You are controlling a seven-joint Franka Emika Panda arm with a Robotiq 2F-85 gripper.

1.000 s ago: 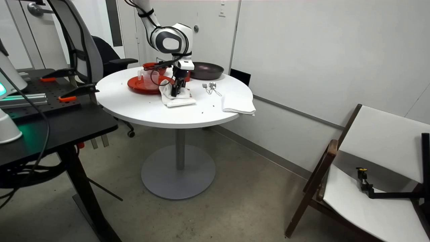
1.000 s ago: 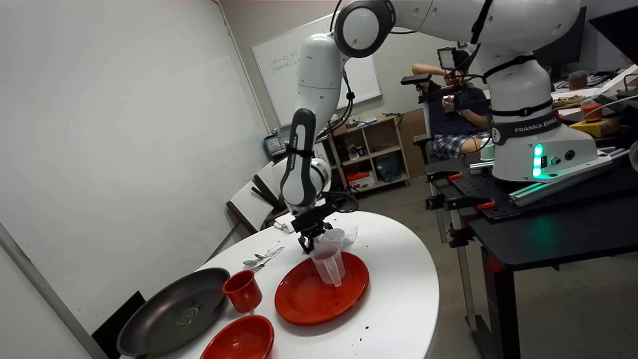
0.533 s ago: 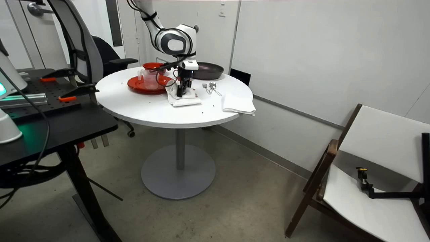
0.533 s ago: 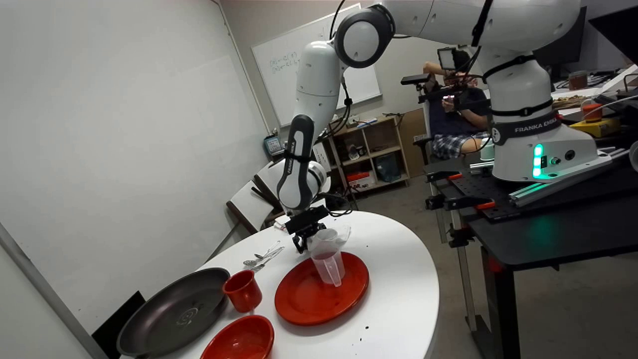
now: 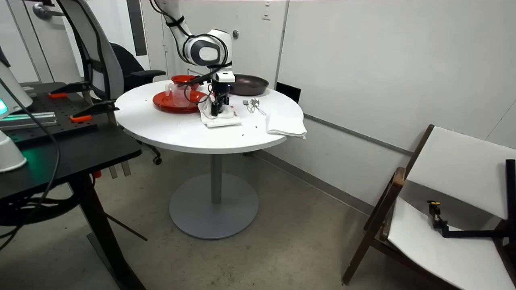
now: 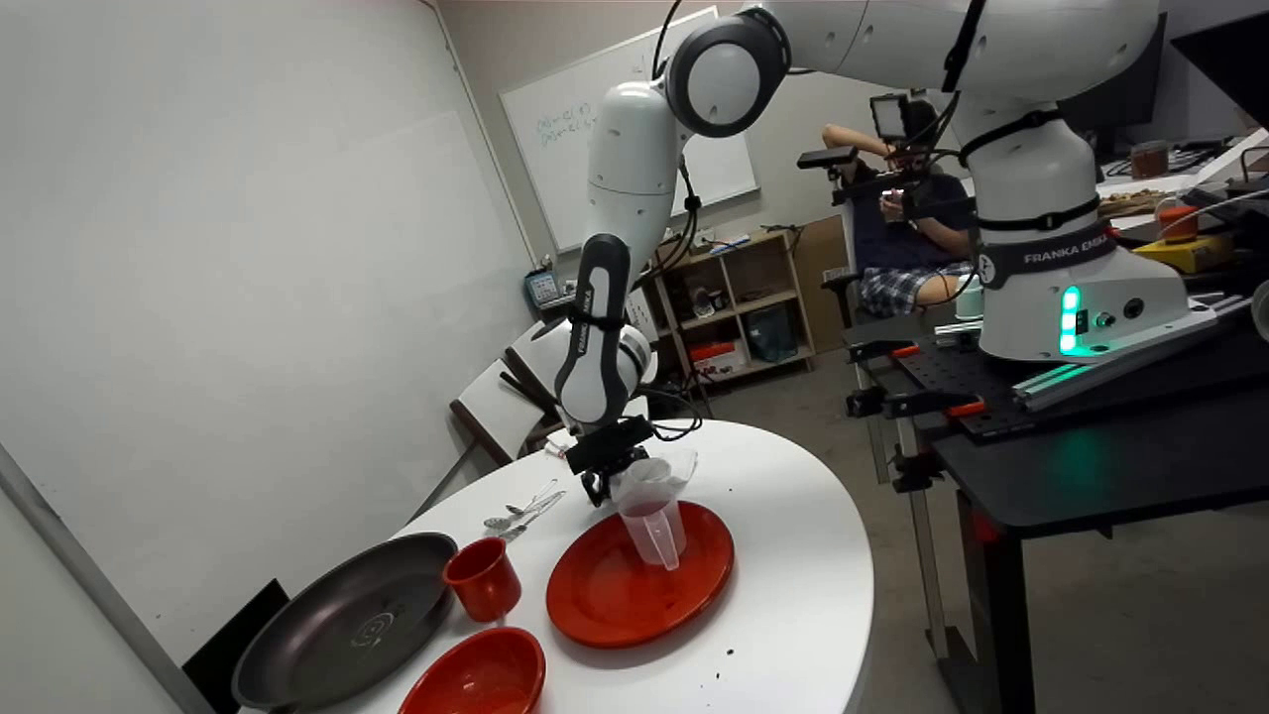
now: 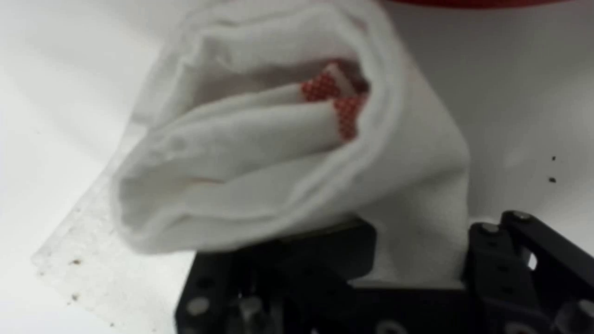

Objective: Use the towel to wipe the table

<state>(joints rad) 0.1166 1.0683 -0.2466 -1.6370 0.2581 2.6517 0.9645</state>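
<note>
If you wipe toward the plate (image 6: 603,601), the towel (image 7: 278,134) the fingers (image 7: 338,255) pinch could bump it, toppling the clear cup (image 6: 655,532).

Wrist view bright left, shadowed right — towel (image 7: 278,134) blurred.

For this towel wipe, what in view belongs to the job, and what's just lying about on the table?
Part of the job:
claw
white towel at the claw
white table
dark specks on it, probably what needs wiping

Just lying about:
red plate
clear plasticware on the plate
red cup
red bowl
dark pan
metal utensils
folded white cloth at the edge, seemingly spare
</note>
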